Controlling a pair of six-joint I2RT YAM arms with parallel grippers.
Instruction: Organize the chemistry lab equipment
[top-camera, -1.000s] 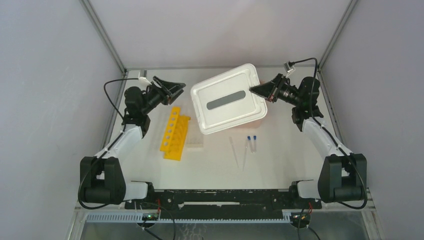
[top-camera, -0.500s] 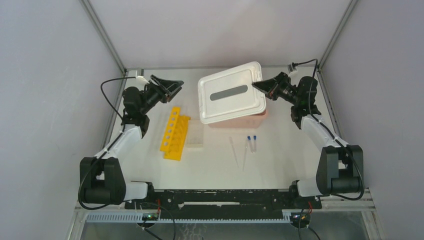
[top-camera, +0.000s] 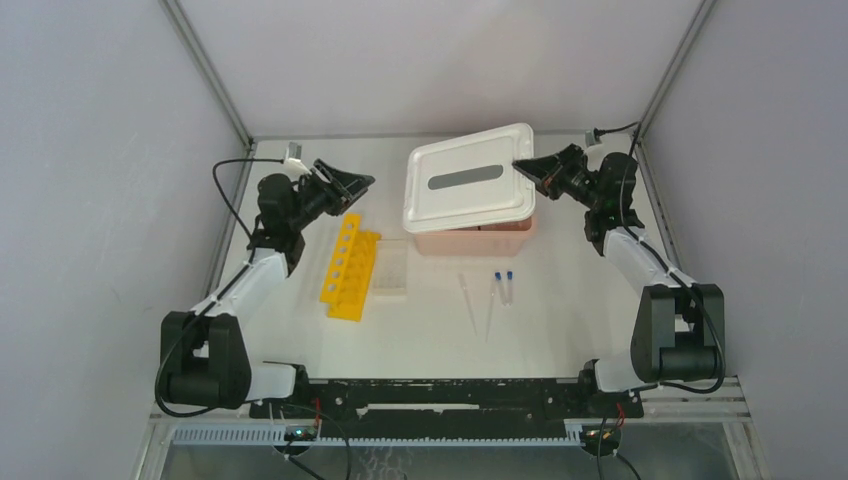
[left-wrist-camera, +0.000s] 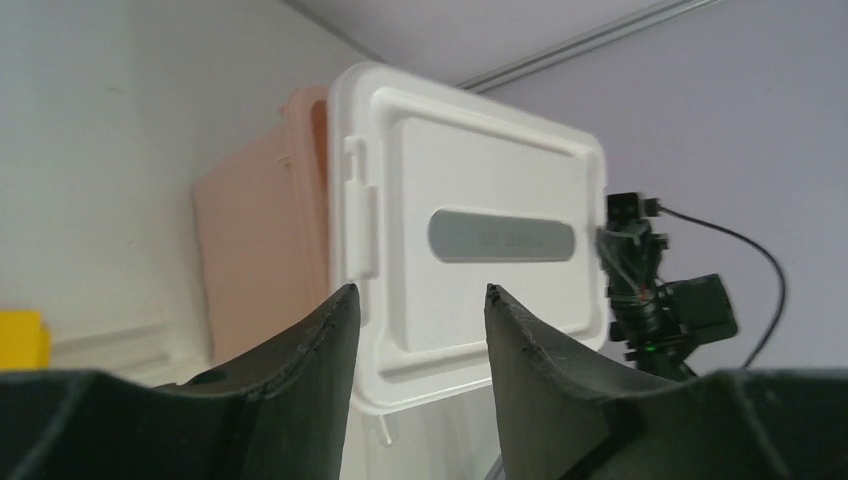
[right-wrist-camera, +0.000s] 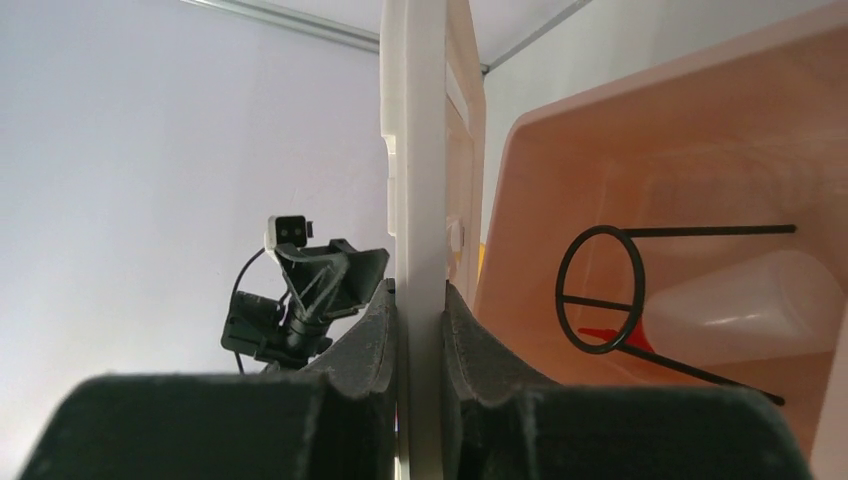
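Observation:
My right gripper (top-camera: 520, 167) is shut on the right edge of the white lid (top-camera: 468, 178) and holds it tilted over the pink tub (top-camera: 470, 241). In the right wrist view the jaws (right-wrist-camera: 420, 290) pinch the lid's edge (right-wrist-camera: 415, 150); the red-nozzled squeeze bottle (right-wrist-camera: 745, 305) lies inside the tub (right-wrist-camera: 640, 160). My left gripper (top-camera: 360, 185) is open and empty, raised left of the lid (left-wrist-camera: 480, 160). The yellow tube rack (top-camera: 350, 265), small clear grid rack (top-camera: 391, 272), two blue-capped tubes (top-camera: 502, 285) and two clear droppers (top-camera: 468, 300) lie on the table.
A black wire ring stand (right-wrist-camera: 600, 290) lies in the tub beside the bottle. The enclosure's grey walls stand close behind the tub and at both sides. The left wrist view shows the tub's side (left-wrist-camera: 260, 250) and the right arm (left-wrist-camera: 650, 290) beyond the lid.
My right gripper has carried the lid down and to the right, keeping it over the tub. The left gripper has moved slightly down, still open.

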